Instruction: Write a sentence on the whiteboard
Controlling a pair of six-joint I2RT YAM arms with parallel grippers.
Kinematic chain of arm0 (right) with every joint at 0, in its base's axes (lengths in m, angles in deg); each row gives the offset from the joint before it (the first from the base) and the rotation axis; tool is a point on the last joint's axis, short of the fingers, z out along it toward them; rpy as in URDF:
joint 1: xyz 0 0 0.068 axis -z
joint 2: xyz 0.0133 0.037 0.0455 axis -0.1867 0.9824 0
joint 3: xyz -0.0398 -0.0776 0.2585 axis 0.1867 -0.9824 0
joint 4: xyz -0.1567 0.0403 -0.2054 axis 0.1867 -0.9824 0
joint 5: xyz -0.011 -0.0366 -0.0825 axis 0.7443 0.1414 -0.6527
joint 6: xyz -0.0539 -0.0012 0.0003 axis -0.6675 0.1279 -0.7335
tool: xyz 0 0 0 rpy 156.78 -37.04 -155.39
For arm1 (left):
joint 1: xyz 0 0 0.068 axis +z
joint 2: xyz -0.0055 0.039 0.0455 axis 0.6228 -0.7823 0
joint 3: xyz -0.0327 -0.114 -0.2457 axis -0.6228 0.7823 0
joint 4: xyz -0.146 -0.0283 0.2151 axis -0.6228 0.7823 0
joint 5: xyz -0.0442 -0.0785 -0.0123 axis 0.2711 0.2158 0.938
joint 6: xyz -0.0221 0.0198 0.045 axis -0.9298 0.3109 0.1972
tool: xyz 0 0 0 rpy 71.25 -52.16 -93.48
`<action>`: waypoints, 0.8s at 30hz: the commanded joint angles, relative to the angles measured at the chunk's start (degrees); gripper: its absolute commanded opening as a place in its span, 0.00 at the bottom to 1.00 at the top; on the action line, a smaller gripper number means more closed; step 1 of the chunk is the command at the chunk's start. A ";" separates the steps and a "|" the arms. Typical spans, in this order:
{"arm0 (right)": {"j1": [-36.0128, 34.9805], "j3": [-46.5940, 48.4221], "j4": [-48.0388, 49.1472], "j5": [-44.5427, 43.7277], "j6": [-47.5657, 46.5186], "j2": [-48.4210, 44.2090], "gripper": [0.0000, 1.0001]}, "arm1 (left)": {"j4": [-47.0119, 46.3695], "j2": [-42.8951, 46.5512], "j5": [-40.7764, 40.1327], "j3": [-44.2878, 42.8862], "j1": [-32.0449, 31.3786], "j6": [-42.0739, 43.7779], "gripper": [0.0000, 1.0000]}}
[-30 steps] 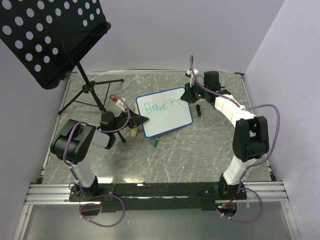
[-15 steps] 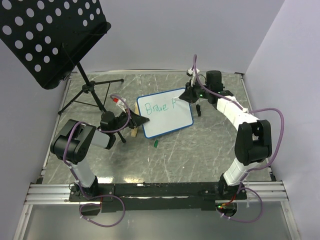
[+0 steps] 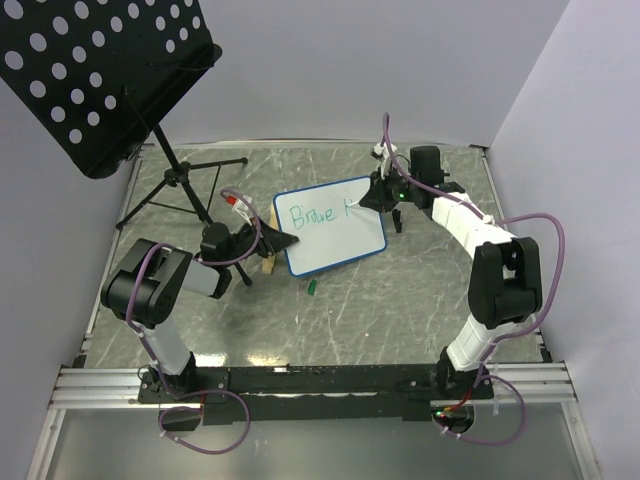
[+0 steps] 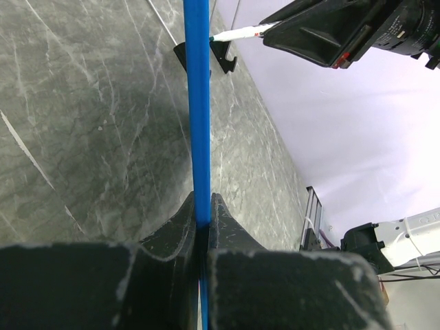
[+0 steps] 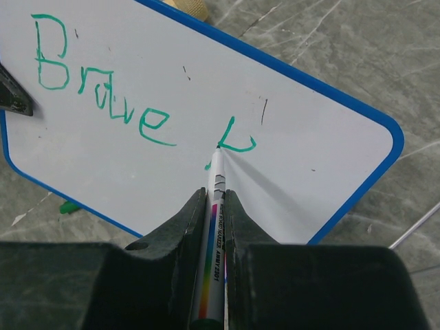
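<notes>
Shifted slightly since earlier, beyond green "Brave": right gripper clamped on marker, tip at sentence on whiteboard; left gripper pinching whiteboard's rim; marbled grey table.

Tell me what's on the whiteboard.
Green writing: "Brave" and an unfinished letter, with the marker tip at it. The left gripper covers a bit of the whiteboard edge; the marker hides some surface.
</notes>
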 commanded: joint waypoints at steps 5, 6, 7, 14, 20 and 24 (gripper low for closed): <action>-0.72 2.15 -0.82 -0.93 -1.44 2.02 0.00 | -12.22 1.39 1.58 -1.57 -0.35 0.74 0.01; -0.81 2.33 -1.26 -0.93 -1.53 2.19 0.00 | -12.13 1.39 1.58 -1.66 -0.35 0.83 0.01; -0.73 2.33 -1.26 -1.10 -1.53 2.28 0.00 | -12.05 1.39 1.58 -1.66 -0.35 0.83 0.01; -0.72 2.51 -2.23 -1.63 -2.15 2.46 0.00 | -12.22 1.39 1.58 -1.75 -0.35 0.83 0.01; -0.64 1.37 -3.63 -2.07 -3.73 1.67 0.00 | -11.61 1.66 1.58 -1.75 -0.26 1.09 0.01; -0.72 -0.30 -3.46 -1.98 -4.17 0.35 0.00 | -11.96 1.22 1.58 -1.75 -0.26 0.92 0.01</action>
